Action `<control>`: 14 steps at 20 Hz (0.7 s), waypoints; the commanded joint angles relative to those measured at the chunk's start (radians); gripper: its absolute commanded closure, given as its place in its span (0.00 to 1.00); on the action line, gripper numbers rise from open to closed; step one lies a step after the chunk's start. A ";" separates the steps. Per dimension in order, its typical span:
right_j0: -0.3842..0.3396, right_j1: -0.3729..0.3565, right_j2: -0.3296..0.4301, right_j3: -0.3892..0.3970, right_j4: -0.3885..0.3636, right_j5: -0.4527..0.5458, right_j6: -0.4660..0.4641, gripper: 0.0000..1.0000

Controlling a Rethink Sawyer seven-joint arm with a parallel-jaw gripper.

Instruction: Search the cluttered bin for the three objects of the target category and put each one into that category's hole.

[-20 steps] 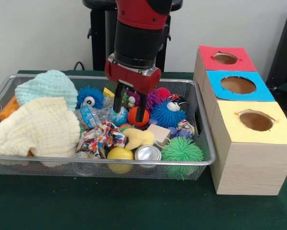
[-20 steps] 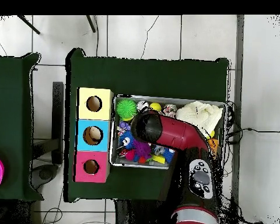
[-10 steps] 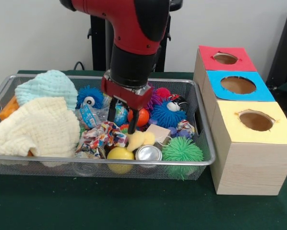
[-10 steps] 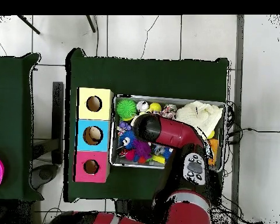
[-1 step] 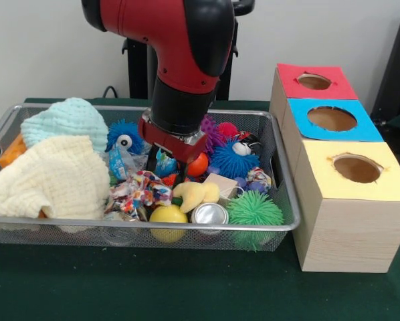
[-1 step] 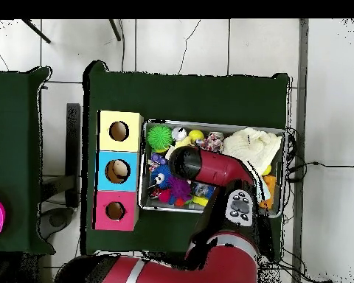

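wire mesh bin (image 5: 280,224) on green table (image 5: 186,287), packed w/ toys and cloths. red/black arm (image 5: 180,60) comes down into bin centre; gripper (image 5: 174,168) is buried among the clutter, fingertips hidden behind the red wrist block and the toys, so can't tell if fingers are wide, narrow or holding anything. orange ball (image 5: 198,164) sits touching the gripper's right edge in front view, prob. just beside a finger. yellow soft toy (image 5: 195,194) lies just in front of the gripper, wooden block (image 5: 221,184) beside it. front row along bin rim: yellow ball (image 5: 167,215), silver can lid (image 5: 209,214), green spiky ball (image 5: 254,209). blue spiky ball (image 5: 232,159) behind the block; smaller blue fuzzy ball w/ an eye (image 5: 124,137) to the other side of the arm. patterned crumpled fabric (image 5: 138,189) near the front. cream cloth (image 5: 49,180) and pale teal cloth (image 5: 66,120) fill the bin's end away from the boxes. three wood boxes in a row beside bin, apart from it: yellow-top box (image 5: 354,170) w/ hole nearest the camera, blue-top box (image 5: 330,119) in the middle, red-top box (image 5: 314,81) farthest. overhead view: arm covers bin's middle, green spiky ball in the corner next to the yellow-top box
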 commanded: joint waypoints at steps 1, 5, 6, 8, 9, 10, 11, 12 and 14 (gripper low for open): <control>0.005 0.027 0.024 -0.002 0.031 -0.044 0.179 0.00; 0.011 -0.053 0.029 0.041 0.033 0.024 0.159 0.00; 0.011 -0.072 0.029 0.050 0.034 0.041 0.155 0.00; 0.009 -0.082 0.030 0.052 0.037 0.052 0.153 0.00; 0.010 -0.088 0.028 0.054 0.038 0.057 0.154 0.00; 0.011 -0.094 0.027 0.055 0.039 0.062 0.156 0.00; 0.008 -0.100 0.030 0.058 0.040 0.067 0.154 0.00; 0.007 -0.103 0.032 0.060 0.041 0.068 0.153 0.00; 0.005 -0.110 0.034 0.061 0.043 0.073 0.153 0.00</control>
